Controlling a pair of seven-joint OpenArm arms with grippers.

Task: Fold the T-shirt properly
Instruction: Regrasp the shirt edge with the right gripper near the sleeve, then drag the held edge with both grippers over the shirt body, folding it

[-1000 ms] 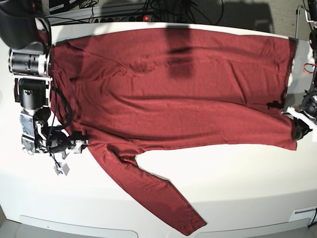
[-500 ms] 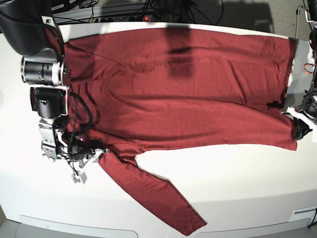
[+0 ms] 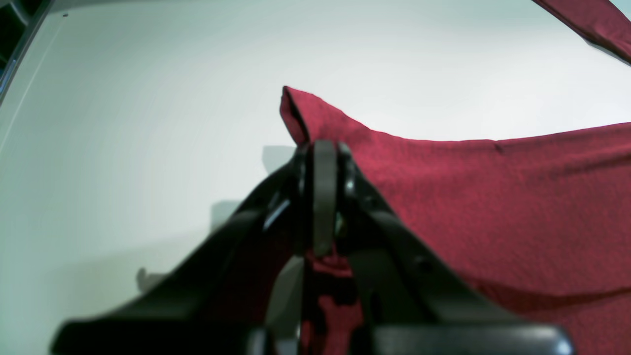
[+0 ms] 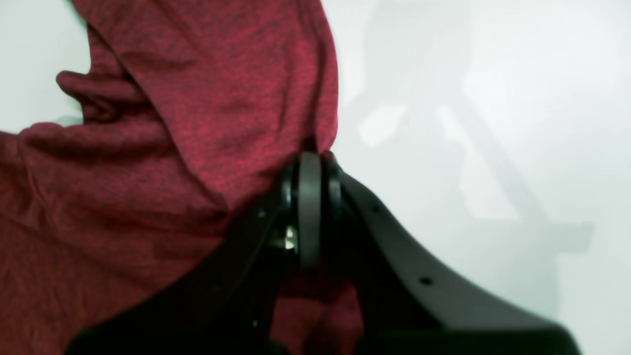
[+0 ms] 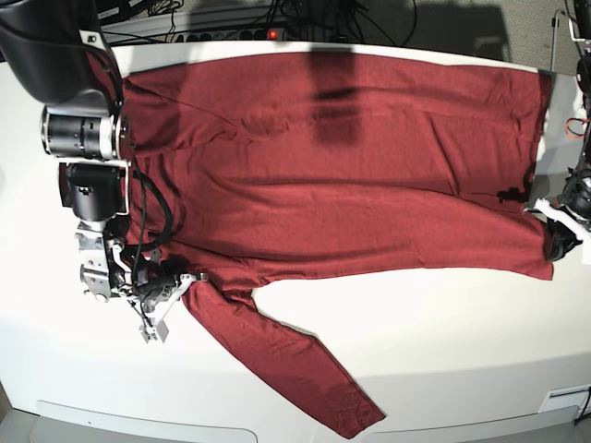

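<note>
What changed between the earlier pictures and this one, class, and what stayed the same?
The right gripper shifted slightly at the T-shirt, near where its sleeve joins the body, and closed on the fabric there. The left gripper stayed shut on the hem corner. The shirt stayed spread flat.

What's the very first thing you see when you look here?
A big dark red shirt spread flat across the white table, one long sleeve trailing toward the near edge. Then the two robot arms: the right gripper pinches the shirt by that sleeve's shoulder, and the left gripper pinches the hem corner.
</note>
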